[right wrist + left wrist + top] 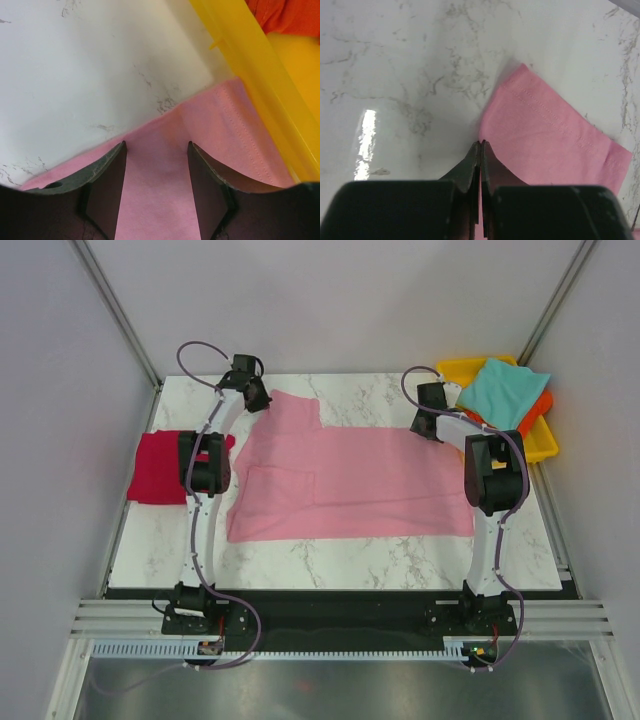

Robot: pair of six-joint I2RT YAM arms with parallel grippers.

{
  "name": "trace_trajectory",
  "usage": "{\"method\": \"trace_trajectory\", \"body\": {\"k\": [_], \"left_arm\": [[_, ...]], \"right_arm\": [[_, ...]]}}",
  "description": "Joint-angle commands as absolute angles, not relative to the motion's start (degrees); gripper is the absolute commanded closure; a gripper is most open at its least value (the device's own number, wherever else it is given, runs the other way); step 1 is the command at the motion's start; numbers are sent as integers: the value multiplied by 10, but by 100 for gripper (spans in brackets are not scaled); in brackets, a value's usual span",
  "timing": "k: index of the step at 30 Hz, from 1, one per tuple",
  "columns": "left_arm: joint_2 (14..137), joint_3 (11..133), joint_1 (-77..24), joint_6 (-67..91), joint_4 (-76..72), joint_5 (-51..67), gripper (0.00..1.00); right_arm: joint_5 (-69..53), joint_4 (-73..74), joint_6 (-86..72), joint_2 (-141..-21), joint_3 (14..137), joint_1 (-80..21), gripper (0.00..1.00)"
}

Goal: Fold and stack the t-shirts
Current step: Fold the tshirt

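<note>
As left gripper pinches pink t-shirt sleeve, right gripper gapes above hem.

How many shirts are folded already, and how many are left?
One looks done: the red shirt lies folded at the left. The pink shirt is in hand, spread flat; the left gripper pinches its sleeve edge, the right gripper is open over its corner. The teal shirt and orange shirt wait in the yellow tray.
</note>
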State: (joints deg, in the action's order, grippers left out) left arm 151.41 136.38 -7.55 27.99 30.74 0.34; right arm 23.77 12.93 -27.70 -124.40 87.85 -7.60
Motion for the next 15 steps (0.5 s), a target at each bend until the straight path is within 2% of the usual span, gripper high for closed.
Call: {"method": "trace_trajectory", "body": {"k": [1,11,15], "left_arm": [[1468,1321,-46,265,309,11,98],[1458,1314,-44,249,301,-13,98],[1452,1308,-43,250,300,-20,98]], "right_arm": [[236,122,-284,-1229,877,-72,40],[279,121,-265,-1252,918,-71,36],[283,116,-265,-1244,911,-71,31]]}}
